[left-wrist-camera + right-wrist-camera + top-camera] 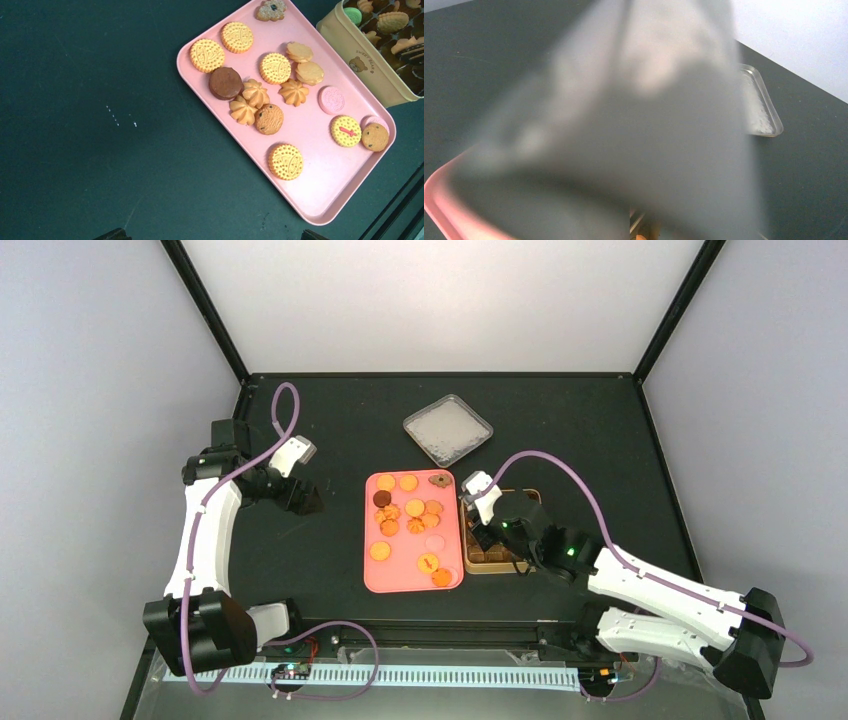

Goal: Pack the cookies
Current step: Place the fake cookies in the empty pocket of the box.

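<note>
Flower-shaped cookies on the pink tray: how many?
3 flower-shaped cookies: one beside the dark brown cookie, one below it, one right of them. Others in the tin may be hidden.

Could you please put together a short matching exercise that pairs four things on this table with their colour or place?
Things:
1. cookie tray
2. tin
3. shallow metal pan
4. chocolate cookie

Descriptions:
A. silver, alone at the far side of the table
B. dark brown, lying on the cookie tray
C. pink
D. beige, with a bear printed on its wall

Pairs: 1-C; 2-D; 3-A; 4-B
</note>
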{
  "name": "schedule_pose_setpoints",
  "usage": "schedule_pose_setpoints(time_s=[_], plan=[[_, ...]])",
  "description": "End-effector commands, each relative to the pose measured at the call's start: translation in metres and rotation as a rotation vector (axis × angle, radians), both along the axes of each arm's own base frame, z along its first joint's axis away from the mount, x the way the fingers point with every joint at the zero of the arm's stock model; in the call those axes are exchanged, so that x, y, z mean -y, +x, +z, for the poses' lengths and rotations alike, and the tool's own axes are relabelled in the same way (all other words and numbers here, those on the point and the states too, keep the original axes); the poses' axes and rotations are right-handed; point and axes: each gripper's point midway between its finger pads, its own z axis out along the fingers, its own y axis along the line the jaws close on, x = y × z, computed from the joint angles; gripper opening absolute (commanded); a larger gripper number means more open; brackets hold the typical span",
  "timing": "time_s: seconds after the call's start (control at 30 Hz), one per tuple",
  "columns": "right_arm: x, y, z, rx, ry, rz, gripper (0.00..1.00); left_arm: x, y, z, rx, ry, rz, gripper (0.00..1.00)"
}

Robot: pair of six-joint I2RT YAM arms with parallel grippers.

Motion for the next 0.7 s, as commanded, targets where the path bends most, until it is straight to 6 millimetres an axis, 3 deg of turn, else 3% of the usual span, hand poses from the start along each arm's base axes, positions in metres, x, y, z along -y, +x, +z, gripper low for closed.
schedule_pose_setpoints(time_s=[0.0,0.17,0.33,0.47,0.67], plan=[[0.004,0.01,0.027,0.067,0.039,-0.043,0.24,0.0,-0.001,0.005,0.021,-0.001,-0.01,0.92],[0.005,0.007,0.034,0.077,0.059,-0.028,0.29,0.001,-0.001,0.006,0.022,-0.005,-0.01,0.92],[0.006,0.005,0.037,0.077,0.07,-0.025,0.29,0.0,0.0,0.006,0.021,-0.005,-0.009,0.92],[0.005,0.003,0.05,0.095,0.108,-0.013,0.27,0.001,0.0,0.007,0.021,-0.006,-0.011,0.92],[-0.019,-0.005,0.074,0.101,0.179,0.105,0.26,0.0,0.001,0.006,0.023,-0.004,-0.009,0.92]])
